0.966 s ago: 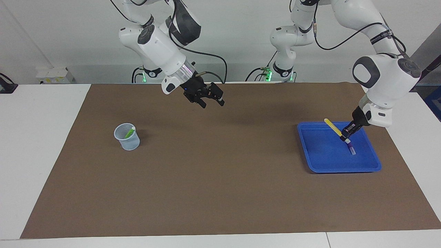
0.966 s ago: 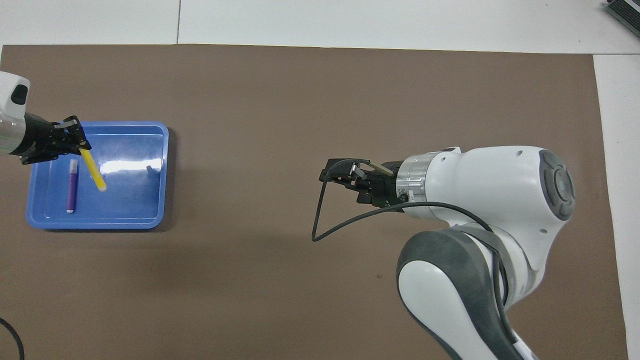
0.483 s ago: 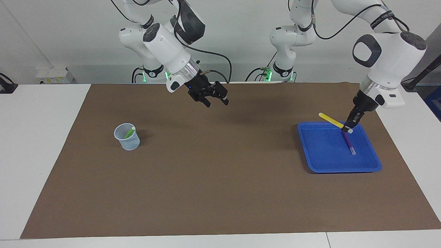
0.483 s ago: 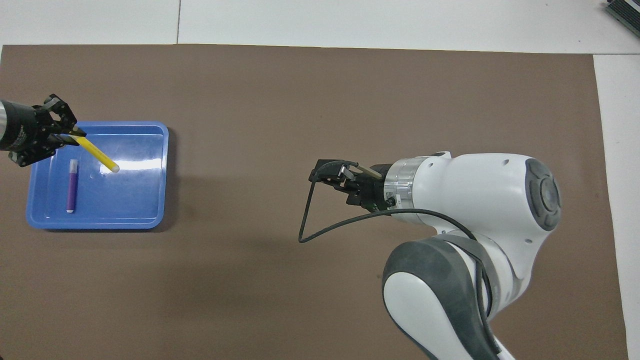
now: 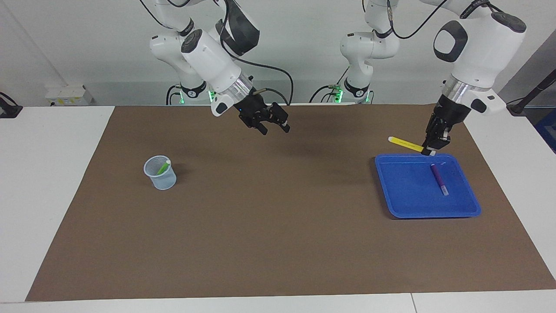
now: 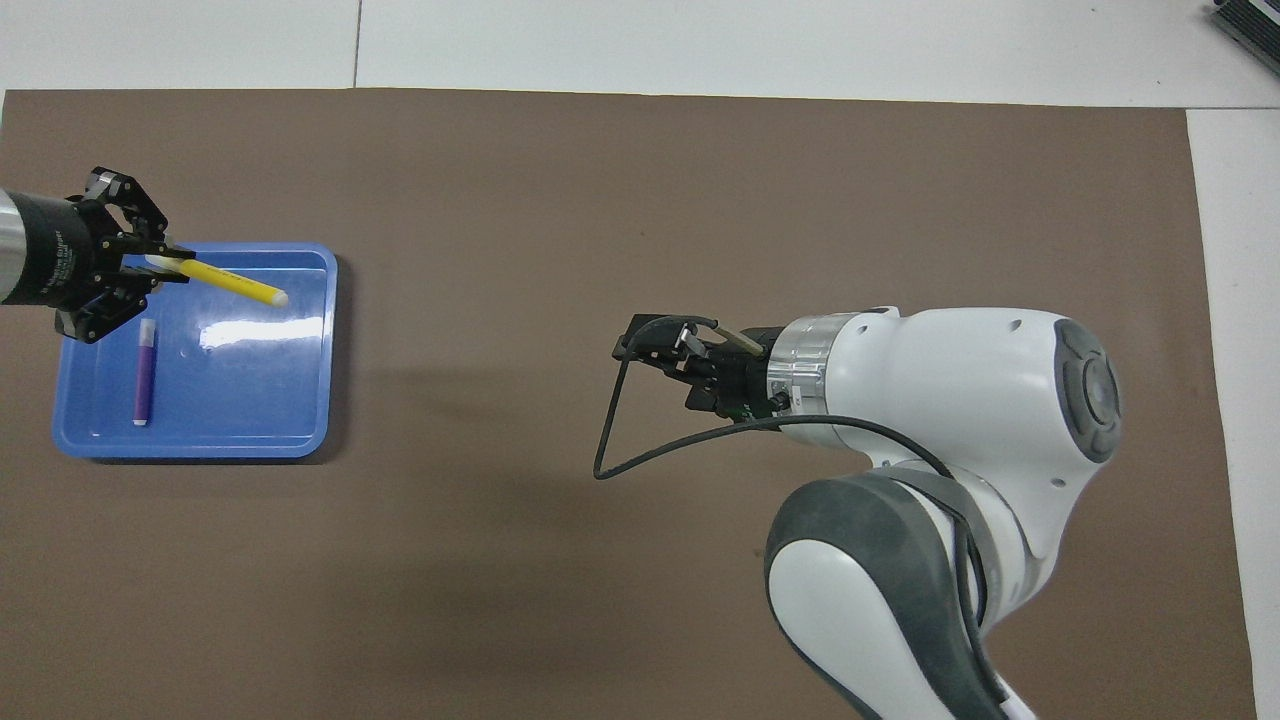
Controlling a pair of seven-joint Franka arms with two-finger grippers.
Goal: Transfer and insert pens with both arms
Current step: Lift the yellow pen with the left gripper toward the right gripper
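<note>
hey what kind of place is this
Probably a robotics lab: two white arms bolted at a white table under a brown mat, with a staged pen set, a blue tray and a small cup.

Two arms: glossy white rounded shells, dark grey-black joint covers, silver ribbed wrist rings. Left gripper [image 5: 431, 149] and right gripper [image 5: 273, 127] black, angular, linked fingers. Black cables loop along both arms; one hangs free near right wrist. Green lights glow at both bases. Small black label on left forearm.
</note>
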